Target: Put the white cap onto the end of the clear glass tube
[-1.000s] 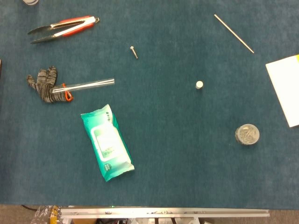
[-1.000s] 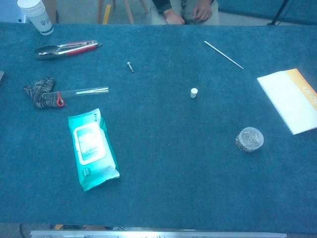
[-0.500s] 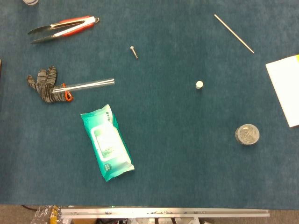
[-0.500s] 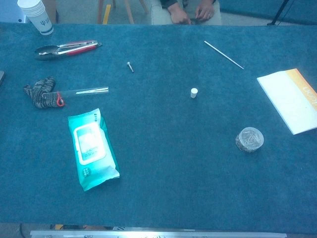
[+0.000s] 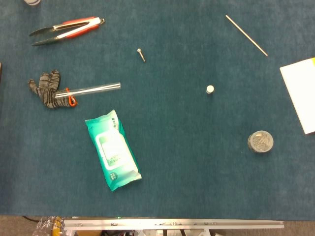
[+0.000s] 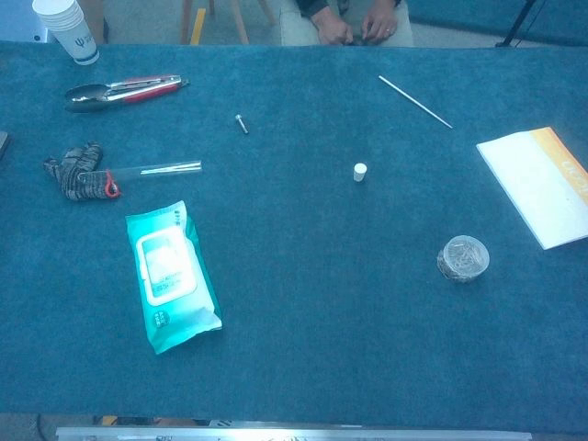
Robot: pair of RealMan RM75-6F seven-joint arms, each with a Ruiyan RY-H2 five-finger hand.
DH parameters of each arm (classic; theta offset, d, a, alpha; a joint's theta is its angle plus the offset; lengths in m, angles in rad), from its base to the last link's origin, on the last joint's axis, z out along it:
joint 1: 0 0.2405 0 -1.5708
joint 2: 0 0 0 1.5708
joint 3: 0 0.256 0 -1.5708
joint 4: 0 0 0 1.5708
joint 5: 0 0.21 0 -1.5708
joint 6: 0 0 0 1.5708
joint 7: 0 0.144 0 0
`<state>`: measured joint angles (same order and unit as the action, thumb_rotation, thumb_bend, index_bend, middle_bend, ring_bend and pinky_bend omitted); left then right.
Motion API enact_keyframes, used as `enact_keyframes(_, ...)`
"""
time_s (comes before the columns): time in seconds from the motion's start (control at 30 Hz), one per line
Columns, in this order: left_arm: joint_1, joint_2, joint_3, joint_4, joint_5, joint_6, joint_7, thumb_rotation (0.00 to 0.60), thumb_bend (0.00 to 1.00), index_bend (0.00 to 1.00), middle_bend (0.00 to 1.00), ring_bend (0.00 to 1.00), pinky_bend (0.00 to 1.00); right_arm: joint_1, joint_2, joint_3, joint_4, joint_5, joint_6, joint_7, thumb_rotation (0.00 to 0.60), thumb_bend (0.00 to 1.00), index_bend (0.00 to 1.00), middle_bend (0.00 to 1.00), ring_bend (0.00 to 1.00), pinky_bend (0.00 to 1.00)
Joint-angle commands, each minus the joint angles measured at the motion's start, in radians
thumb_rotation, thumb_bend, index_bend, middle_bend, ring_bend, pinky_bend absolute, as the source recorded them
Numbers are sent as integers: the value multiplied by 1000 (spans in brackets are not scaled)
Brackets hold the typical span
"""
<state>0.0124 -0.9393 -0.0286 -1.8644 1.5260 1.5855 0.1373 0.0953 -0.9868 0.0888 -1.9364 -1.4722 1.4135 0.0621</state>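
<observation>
The clear glass tube [image 5: 91,90] [image 6: 156,169] lies flat on the blue cloth at the left, its left end resting on a striped glove [image 5: 44,88] [image 6: 73,173] beside a small red ring. The white cap [image 5: 210,89] [image 6: 359,172] stands alone near the middle of the table, well to the right of the tube. Neither of my hands shows in either view.
A teal wipes pack [image 5: 112,149] lies below the tube. Red-handled tongs [image 5: 66,29], a bolt [image 5: 141,54], a thin metal rod [image 5: 246,35], a round jar [image 5: 260,141], a white booklet [image 5: 301,93] and paper cups [image 6: 66,29] lie around. A seated person's hands [image 6: 354,23] show beyond the far edge.
Nothing on the table has moved. Only the seated person's hands beyond the far edge have shifted slightly.
</observation>
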Motion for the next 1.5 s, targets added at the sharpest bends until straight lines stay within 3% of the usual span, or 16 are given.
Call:
enact_keyframes(0.03, -1, 3, 1, -2, 6, 1, -2, 600, 295, 304, 146, 0, 62, 57, -11, 27, -6, 22, -66, -29, 600, 329, 369, 257, 90, 194)
enact_keyframes(0.43, 5, 27, 15, -26, 28, 3, -13, 600, 294, 304, 145, 0, 62, 294, -127, 114, -7, 185, -309, -276, 600, 327, 420, 257, 90, 194)
enact_keyframes(0.53, 13, 35, 21, -32, 31, 9, -13, 600, 295, 304, 145, 0, 62, 342, -165, 128, 7, 245, -350, -325, 600, 266, 420, 257, 90, 194)
enact_keyframes(0.77, 20, 38, 28, -31, 33, 13, -18, 600, 295, 304, 145, 0, 62, 432, -254, 137, 58, 365, -401, -428, 600, 186, 433, 257, 90, 194)
enact_keyframes(1.17, 20, 39, 33, -31, 46, 10, -19, 600, 294, 304, 145, 0, 62, 559, -407, 118, 201, 553, -454, -563, 600, 194, 451, 256, 90, 194)
enact_keyframes(1.5, 18, 39, 33, -25, 44, 5, -28, 600, 294, 304, 144, 0, 62, 642, -512, 105, 312, 644, -479, -619, 600, 212, 450, 257, 90, 194)
